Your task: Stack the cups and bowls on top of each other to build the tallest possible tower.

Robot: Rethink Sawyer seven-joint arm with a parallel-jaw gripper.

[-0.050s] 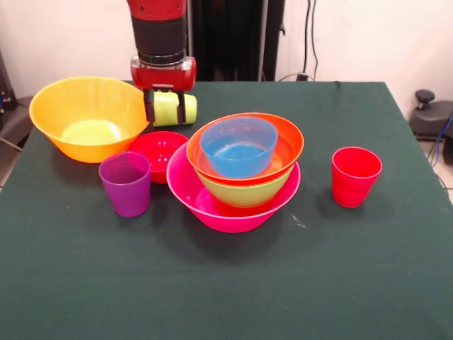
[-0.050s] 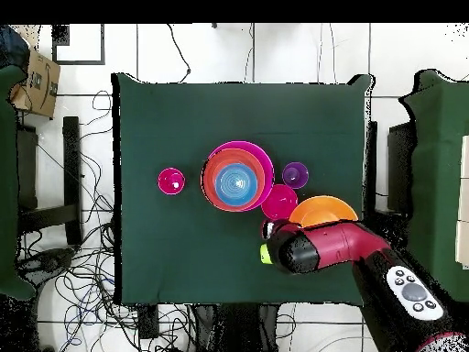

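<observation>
Gripper (image 1: 170, 108) clamped on lime cup (image 1: 174, 108) lying sideways; it could slip before it reaches the tower (image 1: 241, 170).

Open green table (image 1: 368, 283) right of the red cup (image 1: 356, 176); left half crowded with bowls (image 1: 88, 117).

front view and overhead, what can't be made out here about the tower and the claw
- Tower: pink, green, orange-red and blue bowls show; any smaller bowl nested below is hidden in both views.
- Lime green cup: lies sideways in the claw; its mouth faces sideways in the front view, and the arm covers most of it overhead.
</observation>
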